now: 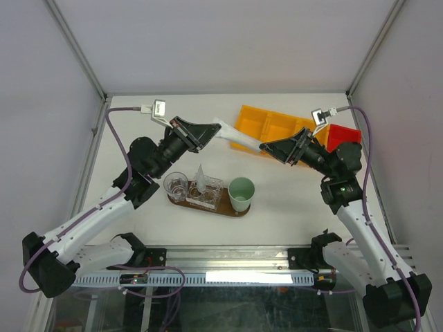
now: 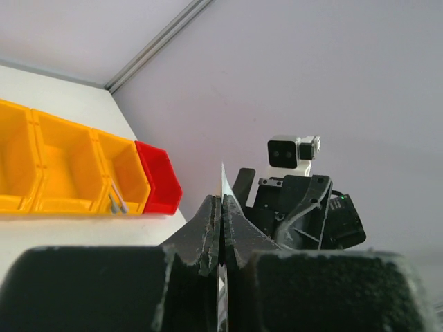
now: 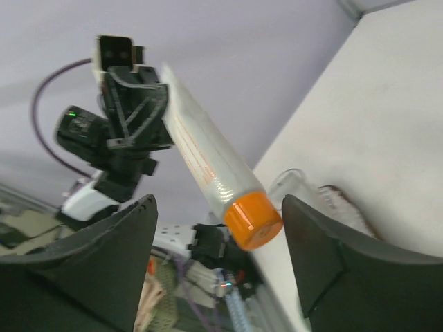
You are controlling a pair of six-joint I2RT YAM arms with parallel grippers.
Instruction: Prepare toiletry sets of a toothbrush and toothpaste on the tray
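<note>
- Left hand (image 2: 221, 207), closest to its wrist lens, is pressed together on the thin flat tail of the tube (image 1: 239, 138). That is a slim hold, so I judge it wants a slow carry with no swing of the heavier cap end.
- Surface (image 1: 297, 207): the tube hangs in the air above it, bridging the two hands at 12 o'clock from the tray and not yet on it.
- Bin (image 1: 266, 124), yellow, sits at 1 o'clock from the tray, close behind the tube. Two thin grey brushes (image 2: 118, 204) lie in its compartment next to the red one, probably the next pick.
- Tray (image 1: 235, 211): the left hand's best route looks like straight down toward 6 o'clock, lowering the tube flat or cap-first.
- Right hand (image 3: 218, 204) is spread, one finger on each side of the cap, and neither appears to touch it. It should back off along the tube's axis, toward 4 o'clock, not sideways.
- Cup (image 1: 241, 192) stands at the tray's 3 o'clock end and the glass (image 1: 175, 185) at 9 o'clock. Approach between them, where a standing tube (image 1: 200, 177) already occupies room.
- Cap (image 3: 252, 220), orange, is the part likeliest to clip a rim.
</note>
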